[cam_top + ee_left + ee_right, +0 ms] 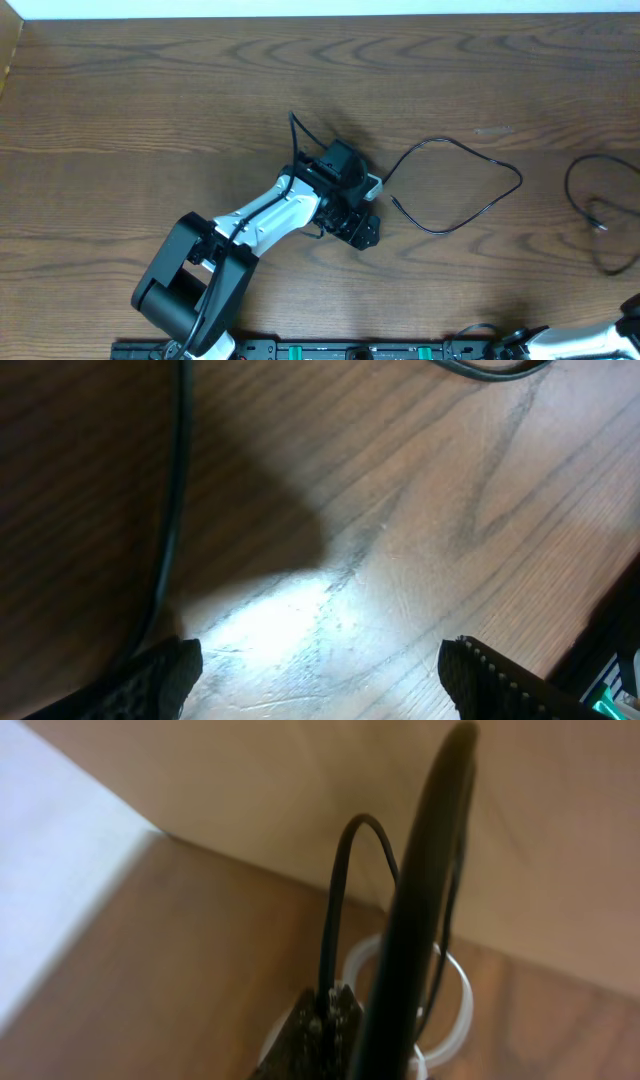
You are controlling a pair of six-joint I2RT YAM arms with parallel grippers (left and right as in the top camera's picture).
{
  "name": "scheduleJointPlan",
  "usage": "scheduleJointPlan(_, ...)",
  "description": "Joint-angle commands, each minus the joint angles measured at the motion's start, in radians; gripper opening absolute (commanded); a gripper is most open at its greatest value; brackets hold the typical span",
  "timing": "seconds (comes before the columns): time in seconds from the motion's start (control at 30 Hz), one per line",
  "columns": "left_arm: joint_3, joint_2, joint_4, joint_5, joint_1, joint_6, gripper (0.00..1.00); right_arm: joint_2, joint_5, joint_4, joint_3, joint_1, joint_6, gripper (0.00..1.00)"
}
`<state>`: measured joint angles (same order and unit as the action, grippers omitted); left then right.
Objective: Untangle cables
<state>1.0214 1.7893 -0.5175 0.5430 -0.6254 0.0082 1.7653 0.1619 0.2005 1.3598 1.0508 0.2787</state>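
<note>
A thin black cable (470,185) lies in an open loop right of centre, and one end (394,201) points at my left gripper (350,196). A second black cable (597,205) curves along the right edge. In the left wrist view my left gripper (320,675) is open over bare wood, nothing between its fingers (165,675). A black cord (178,500) runs down past the left finger, and a bit of cable (490,370) shows at the top. My right gripper (330,1012) is shut; a thin black cord (338,890) rises from its tips, and I cannot tell if it is pinched.
The right arm (590,340) sits at the bottom right corner, mostly out of frame. A thick blurred black cable (420,900) crosses in front of the right wrist camera, with a white loop (462,990) behind it. The table's far edge (320,17) runs along the top.
</note>
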Motion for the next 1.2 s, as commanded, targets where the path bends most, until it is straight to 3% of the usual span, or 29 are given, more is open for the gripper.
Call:
scheduleJointPlan(0.0, 0.0, 0.002, -0.005, -0.005, -0.024, -0.014, 0.81, 0.083, -0.106, 0.073, 0.007, 0.002, -0.018, 0.32)
scheduleJointPlan(0.03, 0.0, 0.002, -0.005, -0.005, -0.035, -0.021, 0.81, 0.119, -0.103, 0.103, 0.007, 0.002, -0.018, 0.99)
scheduleJointPlan(0.27, 0.0, 0.002, -0.004, -0.005, -0.067, -0.025, 0.81, 0.143, -0.098, 0.184, 0.007, -0.004, -0.008, 0.99)
scheduleJointPlan(0.33, 0.0, 0.002, -0.004, -0.005, -0.068, -0.029, 0.81, 0.143, 0.055, 0.2, 0.007, -0.007, 0.012, 0.99)
scheduleJointPlan(0.43, 0.0, 0.002, -0.004, -0.005, -0.068, -0.029, 0.81, 0.143, 0.351, 0.173, 0.007, -0.014, 0.123, 0.99)
scheduleJointPlan(0.5, 0.0, 0.002, -0.004, -0.005, -0.068, -0.029, 0.82, 0.142, 0.52, 0.139, 0.007, -0.027, 0.305, 0.99)
scheduleJointPlan(0.63, 0.0, 0.002, -0.003, -0.005, -0.068, -0.029, 0.81, 0.12, 0.63, 0.103, 0.007, -0.093, 0.495, 0.99)
scheduleJointPlan(0.8, 0.0, 0.002, 0.003, -0.005, -0.068, -0.029, 0.81, 0.023, 0.301, 0.293, 0.007, -0.226, 0.529, 0.99)
scheduleJointPlan(0.83, 0.0, 0.002, 0.003, -0.005, -0.068, -0.029, 0.81, -0.016, 0.103, 0.385, 0.007, -0.266, 0.53, 0.99)
scheduleJointPlan(0.97, 0.0, 0.002, 0.005, -0.006, -0.068, -0.029, 0.81, -0.085, -0.323, 0.551, 0.007, -0.359, 0.536, 0.99)
scheduleJointPlan(1.07, 0.0, 0.002, 0.016, -0.006, -0.068, -0.029, 0.82, -0.115, -0.433, 0.67, 0.007, -0.403, 0.536, 0.99)
scheduleJointPlan(1.17, 0.0, 0.002, 0.031, -0.006, -0.068, -0.029, 0.82, -0.116, -0.307, 0.774, 0.003, -0.416, 0.536, 0.99)
